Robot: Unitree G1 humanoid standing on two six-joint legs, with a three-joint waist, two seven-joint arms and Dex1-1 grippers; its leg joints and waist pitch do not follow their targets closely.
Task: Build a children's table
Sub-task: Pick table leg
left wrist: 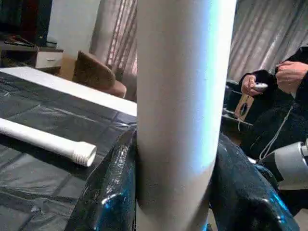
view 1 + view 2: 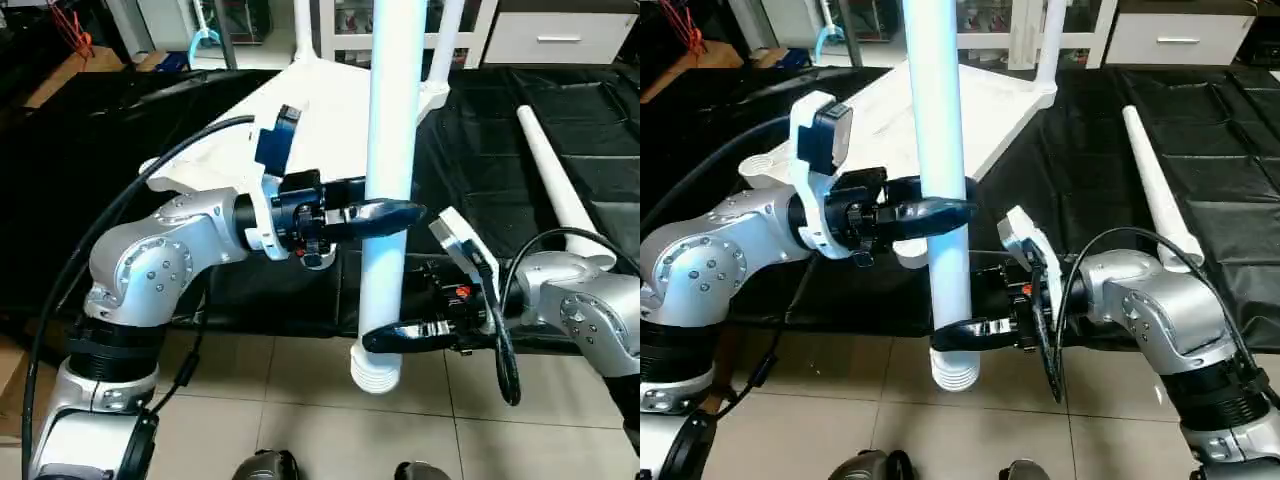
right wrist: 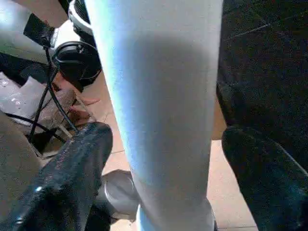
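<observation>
A white tube leg point(image 2: 388, 190) stands upright in the middle, its ribbed end point(image 2: 376, 374) hanging over the tiled floor point(image 2: 300, 420). The left gripper point(image 2: 385, 218) is clamped around the leg partway up, one black finger crossing its front. Lower down, the right gripper point(image 2: 405, 335) reaches in from the right, a black finger across the front of the leg near the ribbed end. Behind, the white tabletop point(image 2: 300, 120) rests on a table point(image 2: 560, 120) covered in black sheeting, where a second leg point(image 2: 552, 170) lies flat, well apart.
</observation>
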